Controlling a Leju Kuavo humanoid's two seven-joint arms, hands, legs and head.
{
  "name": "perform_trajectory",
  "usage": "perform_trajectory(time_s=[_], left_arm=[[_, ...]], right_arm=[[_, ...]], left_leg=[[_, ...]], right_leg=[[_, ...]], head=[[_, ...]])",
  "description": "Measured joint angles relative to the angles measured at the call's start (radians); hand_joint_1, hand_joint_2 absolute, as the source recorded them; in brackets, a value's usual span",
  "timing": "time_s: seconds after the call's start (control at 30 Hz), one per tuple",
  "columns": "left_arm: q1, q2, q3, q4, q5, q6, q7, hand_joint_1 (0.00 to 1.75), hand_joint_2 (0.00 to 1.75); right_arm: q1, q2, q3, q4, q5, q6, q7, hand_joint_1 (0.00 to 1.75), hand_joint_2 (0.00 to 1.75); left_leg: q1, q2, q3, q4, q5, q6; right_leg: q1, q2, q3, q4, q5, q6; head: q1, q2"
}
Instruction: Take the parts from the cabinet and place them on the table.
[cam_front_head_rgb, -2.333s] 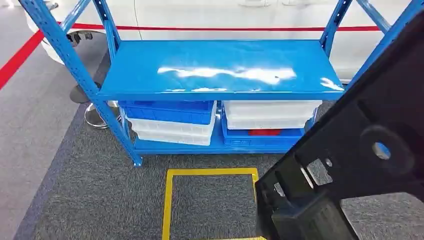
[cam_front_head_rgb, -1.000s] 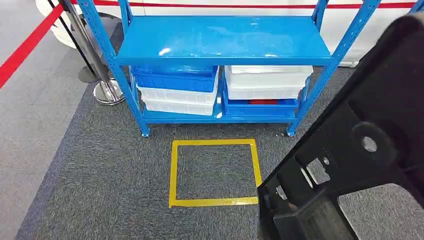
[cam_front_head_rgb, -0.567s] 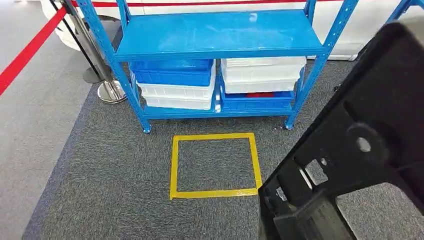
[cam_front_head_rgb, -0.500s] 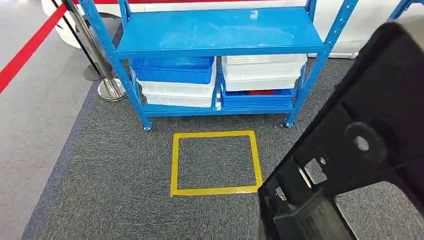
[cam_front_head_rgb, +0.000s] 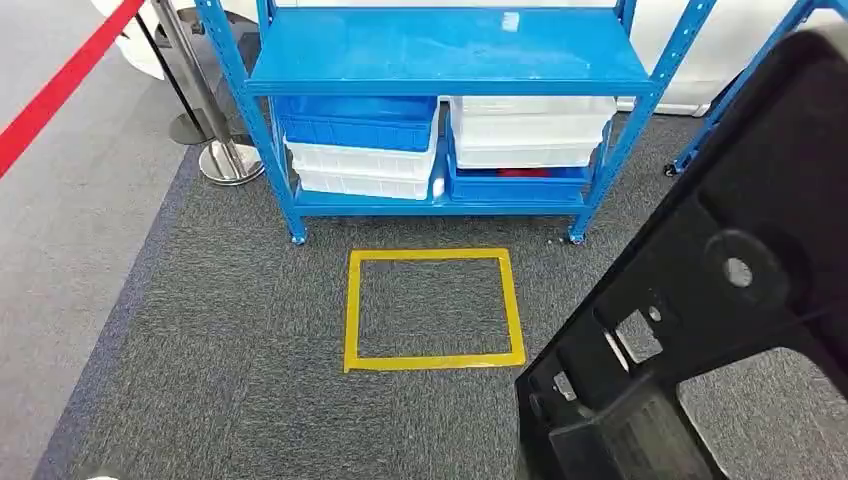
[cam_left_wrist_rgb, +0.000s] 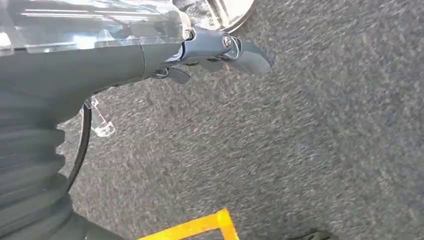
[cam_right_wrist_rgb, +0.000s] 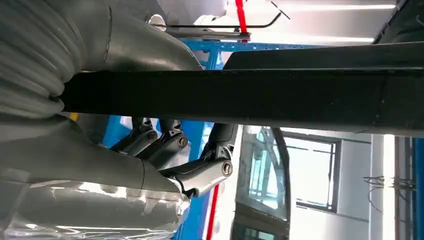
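A large black plastic part with holes and cut-outs stands tilted in the lower right of the head view. In the right wrist view its edge is a dark bar that my right hand grips, thumb on one side and fingers on the other. The blue cabinet stands ahead, its upper shelf bare. Its lower shelf carries blue and white bins. My left hand hangs over the grey carpet, fingers apart and holding nothing.
A yellow tape square marks the carpet in front of the cabinet. A chrome post base and a red barrier belt stand at the left. A second blue rack leg is at the right.
The whole picture has shifted: the camera has backed away, so the cabinet sits higher and smaller and the whole yellow square shows. The black part stays in my right hand.
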Motion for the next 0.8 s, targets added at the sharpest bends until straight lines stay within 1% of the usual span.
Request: perform_trajectory(time_s=[0.03, 0.07, 0.1, 0.13, 0.17, 0.2, 0.23, 0.27, 0.3, 0.33, 0.37, 0.4, 0.43, 0.47, 0.5, 0.53, 0.57, 0.6, 0.63, 0.7, 0.73, 0.77, 0.8], left_arm=[[0.0, 0.0, -0.002, 0.0, 0.0, 0.0, 0.0, 0.0, 1.75], [0.0, 0.0, -0.003, 0.0, 0.0, 0.0, 0.0, 0.0, 1.75], [0.0, 0.0, -0.004, 0.0, 0.0, 0.0, 0.0, 0.0, 1.75], [0.0, 0.0, -0.005, 0.0, 0.001, -0.001, 0.0, 0.0, 1.75], [0.0, 0.0, -0.005, 0.0, 0.003, -0.001, -0.001, 0.0, 1.75], [0.001, 0.0, -0.006, 0.0, 0.005, -0.001, -0.001, 0.0, 1.75], [0.001, 0.001, -0.008, 0.001, 0.007, 0.0, -0.002, 0.0, 1.75], [0.002, 0.0, -0.011, 0.001, 0.008, 0.0, -0.002, 0.0, 1.75], [0.003, 0.001, -0.013, 0.001, 0.01, 0.0, -0.002, 0.0, 1.75], [0.002, 0.001, -0.013, 0.001, 0.013, 0.0, -0.003, 0.0, 1.75], [0.001, 0.001, -0.014, 0.001, 0.013, 0.0, -0.003, 0.0, 1.75], [0.0, 0.001, -0.014, 0.001, 0.013, 0.0, -0.004, 0.0, 1.75], [0.001, 0.001, -0.015, 0.001, 0.013, 0.0, -0.004, 0.0, 1.75], [0.001, 0.001, -0.017, 0.001, 0.013, 0.0, -0.004, 0.0, 1.75], [0.001, 0.002, -0.019, 0.001, 0.014, 0.0, -0.004, 0.0, 1.75], [0.0, 0.002, -0.022, 0.001, 0.014, 0.0, -0.004, 0.0, 1.75], [-0.001, 0.003, -0.022, 0.001, 0.014, 0.0, -0.004, 0.0, 1.75], [-0.003, 0.003, -0.023, 0.001, 0.013, 0.0, -0.004, 0.0, 1.75], [-0.005, 0.005, -0.023, 0.001, 0.013, 0.001, -0.004, 0.0, 1.75], [-0.003, 0.006, -0.025, 0.001, 0.014, 0.001, -0.004, 0.0, 1.75], [-0.001, 0.006, -0.026, 0.001, 0.014, 0.001, -0.004, 0.0, 1.75], [-0.003, 0.006, -0.027, 0.001, 0.014, 0.0, -0.005, 0.0, 1.75], [-0.004, 0.006, -0.028, 0.001, 0.014, 0.0, -0.005, 0.0, 1.75]], right_arm=[[0.0, 0.0, 0.0, 0.0, 0.0, 0.0, 0.0, 1.75, 1.75], [-0.002, 0.0, 0.0, 0.0, 0.0, 0.0, 0.0, 1.75, 1.75], [-0.002, 0.0, 0.0, 0.0, 0.0, 0.0, 0.001, 1.75, 1.75], [-0.002, 0.0, -0.001, 0.0, 0.0, 0.0, 0.002, 1.75, 1.75], [-0.002, 0.0, -0.001, 0.0, 0.0, 0.0, 0.002, 1.75, 1.75], [-0.002, 0.0, -0.001, 0.0, 0.0, 0.0, 0.003, 1.75, 1.75], [-0.002, 0.0, -0.001, 0.0, 0.0, 0.0, 0.004, 1.75, 1.75], [-0.003, 0.0, -0.001, 0.0, 0.0, 0.0, 0.004, 1.75, 1.75], [-0.002, 0.0, -0.002, 0.0, 0.0, 0.0, 0.004, 1.75, 1.75], [-0.001, 0.0, -0.003, 0.0, 0.0, 0.0, 0.005, 1.75, 1.75], [-0.002, 0.0, -0.002, 0.0, 0.0, 0.0, 0.005, 1.75, 1.75], [-0.002, 0.0, -0.003, 0.0, 0.0, 0.0, 0.004, 1.75, 1.75], [-0.002, 0.0, -0.003, 0.0, 0.0, 0.0, 0.005, 1.75, 1.75], [-0.002, 0.0, -0.003, 0.0, 0.0, 0.0, 0.005, 1.75, 1.75], [-0.002, 0.0, -0.003, 0.0, 0.0, 0.0, 0.005, 1.75, 1.75], [-0.002, 0.0, -0.003, 0.0, 0.0, 0.0, 0.005, 1.75, 1.75], [-0.002, 0.0, -0.003, 0.0, 0.0, 0.0, 0.005, 1.75, 1.75], [-0.002, 0.0, -0.003, 0.0, 0.0, 0.0, 0.005, 1.75, 1.75], [-0.002, 0.0, -0.003, 0.0, 0.0, 0.0, 0.005, 1.75, 1.75], [-0.002, 0.0, -0.003, 0.0, 0.0, 0.0, 0.003, 1.75, 1.75], [-0.001, 0.0, -0.003, 0.0, 0.0, 0.0, 0.004, 1.75, 1.75], [-0.001, 0.0, -0.003, 0.0, 0.0, 0.0, 0.004, 1.75, 1.75], [-0.001, 0.0, -0.003, 0.0, 0.0, 0.0, 0.004, 1.75, 1.75]], left_leg=[[0.0, -0.001, -0.009, 0.004, 0.005, -0.003], [0.0, -0.002, -0.015, 0.009, 0.01, -0.007], [-0.004, -0.003, -0.021, 0.013, 0.017, -0.014], [-0.004, -0.003, -0.022, 0.008, 0.027, -0.021], [-0.002, -0.003, -0.025, 0.006, 0.036, -0.027], [-0.002, -0.004, -0.026, 0.003, 0.043, -0.034], [-0.004, -0.006, -0.031, 0.007, 0.04, -0.04], [0.0, -0.006, -0.042, 0.025, 0.004, -0.045], [0.001, -0.006, -0.057, 0.073, -0.059, -0.049], [0.001, -0.006, -0.077, 0.147, -0.122, -0.054], [0.001, -0.006, -0.094, 0.228, -0.169, -0.058], [0.001, -0.006, -0.102, 0.29, -0.187, -0.06], [0.001, -0.006, -0.095, 0.317, -0.175, -0.06], [0.001, -0.006, -0.069, 0.303, -0.139, -0.058], [0.0, -0.006, -0.023, 0.25, -0.097, -0.054], [-0.001, -0.007, 0.043, 0.162, -0.067, -0.048], [-0.003, -0.009, 0.109, 0.069, -0.077, -0.039], [-0.009, -0.008, 0.158, -0.014, -0.112, -0.034], [-0.009, -0.009, 0.162, -0.027, -0.115, -0.029], [-0.016, -0.009, 0.145, -0.026, -0.102, -0.018], [-0.009, -0.009, 0.139, -0.037, -0.085, -0.007], [-0.005, 0.0, 0.131, -0.041, -0.072, -0.002], [-0.005, -0.001, 0.117, -0.042, -0.061, 0.007]], right_leg=[[0.0, 0.0, 0.062, -0.091, 0.027, -0.004], [0.001, 0.001, 0.114, -0.179, 0.009, -0.01], [0.008, 0.004, 0.135, -0.223, 0.0, -0.014], [0.01, 0.004, 0.126, -0.216, 0.005, -0.018], [0.012, 0.004, 0.122, -0.217, 0.009, -0.023], [0.013, 0.003, 0.116, -0.216, 0.015, -0.031], [0.004, 0.0, 0.107, -0.226, 0.028, -0.043], [0.004, -0.003, 0.098, -0.226, 0.039, -0.053], [0.005, -0.005, 0.086, -0.225, 0.049, -0.062], [0.006, -0.006, 0.073, -0.223, 0.058, -0.064], [0.008, -0.007, 0.058, -0.22, 0.068, -0.065], [0.01, -0.007, 0.043, -0.215, 0.077, -0.065], [0.012, -0.007, 0.027, -0.21, 0.085, -0.064], [0.014, -0.007, 0.009, -0.203, 0.094, -0.064], [0.015, -0.007, -0.008, -0.196, 0.102, -0.063], [0.016, -0.006, -0.024, -0.188, 0.11, -0.061], [0.016, -0.007, -0.032, -0.181, 0.116, -0.058], [0.021, -0.006, -0.04, -0.176, 0.121, -0.052], [0.019, -0.009, -0.04, -0.179, 0.131, -0.046], [0.014, -0.01, -0.042, -0.184, 0.15, -0.035], [0.018, -0.009, -0.046, -0.186, 0.16, -0.027], [0.012, -0.003, -0.053, -0.172, 0.13, -0.021], [0.012, 0.001, -0.065, -0.14, 0.072, -0.016]], head=[[0.0, 0.0], [0.0, 0.0], [-0.001, 0.0], [-0.002, 0.0], [0.002, 0.0], [0.0, 0.0], [0.002, 0.0], [-0.001, 0.0], [-0.005, 0.0], [-0.005, 0.0], [-0.006, 0.0], [-0.005, 0.0], [-0.005, 0.0], [-0.005, 0.0], [-0.005, 0.0], [-0.005, 0.0], [-0.006, 0.0], [-0.005, 0.0], [-0.002, 0.0], [-0.009, 0.0], [-0.007, 0.0], [-0.008, 0.0], [-0.005, 0.0]])
